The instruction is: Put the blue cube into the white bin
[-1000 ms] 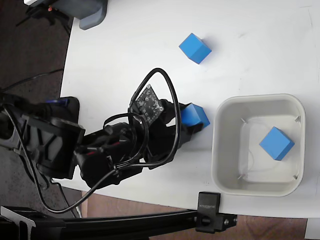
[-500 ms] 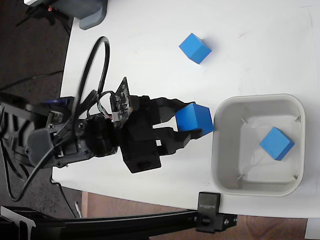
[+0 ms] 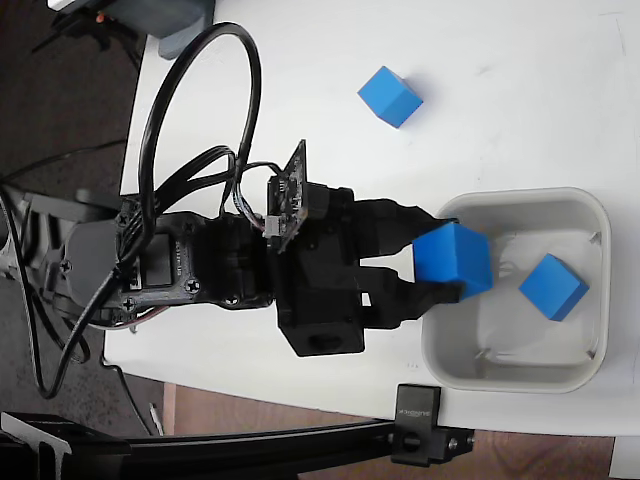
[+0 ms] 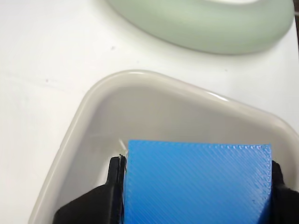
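Hand (image 3: 440, 262): we found the black two-finger hand pinching the small bright-blue matte cube (image 3: 452, 260) | Position: cube sat above the left rim of the off-white rounded plastic bin (image 3: 520, 375), bin floor directly beneath | Judgement: we deemed release imminent.

Blue cube (image 3: 452, 259) clamped between fingers (image 3: 425, 220), raised over white bin (image 3: 520, 377) left rim, slightly tilted.
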Robot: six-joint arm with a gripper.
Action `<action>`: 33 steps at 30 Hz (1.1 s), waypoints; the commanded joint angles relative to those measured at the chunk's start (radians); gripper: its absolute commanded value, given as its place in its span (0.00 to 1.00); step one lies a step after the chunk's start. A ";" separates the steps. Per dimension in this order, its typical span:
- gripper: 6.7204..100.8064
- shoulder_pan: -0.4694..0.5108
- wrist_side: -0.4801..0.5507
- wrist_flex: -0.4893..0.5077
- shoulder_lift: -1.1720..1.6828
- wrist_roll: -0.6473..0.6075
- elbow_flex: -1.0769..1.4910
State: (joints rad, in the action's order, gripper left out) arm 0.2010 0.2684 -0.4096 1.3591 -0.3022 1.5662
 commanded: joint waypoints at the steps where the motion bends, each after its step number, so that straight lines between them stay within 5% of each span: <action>1: 0.99 -0.011 -0.012 0.008 0.038 -0.006 -0.058; 10: 0.99 -0.038 -0.044 -0.095 0.189 0.003 0.057; 26: 0.99 -0.167 -0.164 -0.302 1.057 0.259 0.919; 33: 0.99 -0.176 -0.189 -0.314 1.459 0.311 1.246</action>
State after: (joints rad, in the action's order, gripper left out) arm 0.0353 0.1058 -0.7317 2.7274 0.0031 2.7903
